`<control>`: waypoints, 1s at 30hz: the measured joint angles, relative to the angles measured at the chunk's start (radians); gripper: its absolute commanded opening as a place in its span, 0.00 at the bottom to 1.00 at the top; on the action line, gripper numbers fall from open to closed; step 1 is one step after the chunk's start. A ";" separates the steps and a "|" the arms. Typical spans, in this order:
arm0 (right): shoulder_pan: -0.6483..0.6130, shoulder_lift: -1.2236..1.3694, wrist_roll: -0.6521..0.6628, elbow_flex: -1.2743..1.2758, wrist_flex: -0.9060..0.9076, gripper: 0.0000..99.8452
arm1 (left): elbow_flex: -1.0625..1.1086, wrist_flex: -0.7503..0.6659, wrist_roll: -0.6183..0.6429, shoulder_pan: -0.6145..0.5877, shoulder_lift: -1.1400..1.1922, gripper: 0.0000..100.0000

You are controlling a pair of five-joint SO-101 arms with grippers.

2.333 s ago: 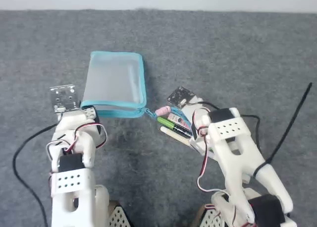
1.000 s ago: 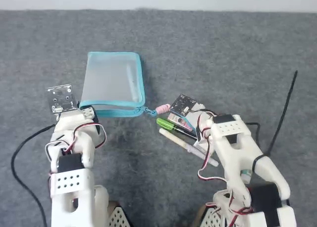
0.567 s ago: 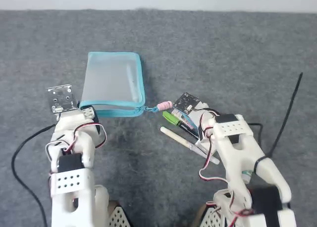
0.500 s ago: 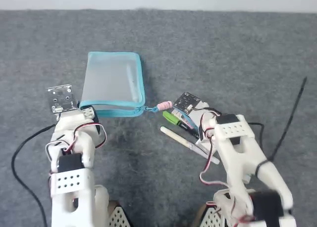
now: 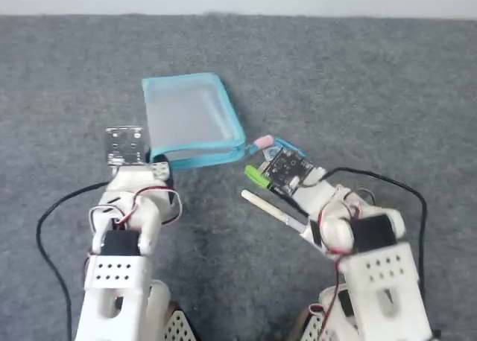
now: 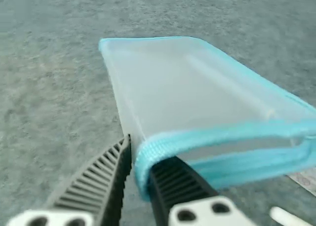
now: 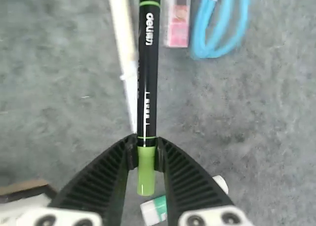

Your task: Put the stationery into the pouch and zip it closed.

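Note:
The translucent pouch [image 5: 190, 114] with turquoise zip edging lies on the grey mat. My left gripper [image 5: 160, 164] is shut on its near corner; in the left wrist view the fingers [image 6: 173, 181] pinch the upper zip edge of the pouch [image 6: 197, 97], with a second turquoise edge below it. My right gripper [image 7: 144, 157] is shut on the green end of a black-and-green pen [image 7: 147, 83], whose green tip [image 5: 256, 176] points toward the pouch. A white pen [image 5: 272, 207] lies beside it on the mat, also the white pen [image 7: 123, 38].
A small pink piece [image 5: 263, 141] and a turquoise cord loop [image 5: 287, 145] lie by the pouch's right corner, seen too as the pink piece [image 7: 177, 16] and loop [image 7: 222, 23]. A white-and-green eraser [image 7: 158, 208] sits under my right gripper. Grey mat extends all around.
The left arm has shifted right, dragging and turning the pouch with it. The right arm has swung in behind the pens and now holds the black-and-green pen.

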 measured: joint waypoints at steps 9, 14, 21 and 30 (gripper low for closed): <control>-0.110 -0.055 -0.040 -0.207 0.209 0.01 | 0.018 -0.077 0.000 0.044 0.000 0.01; -0.143 -0.055 -0.072 -0.249 0.216 0.01 | 0.018 -0.083 0.000 0.051 0.000 0.01; -0.144 0.069 -0.080 -0.250 0.150 0.01 | 0.018 -0.083 0.002 0.071 0.000 0.01; -0.152 0.290 -0.121 -0.270 -0.002 0.01 | 0.018 -0.083 -0.012 0.097 0.000 0.01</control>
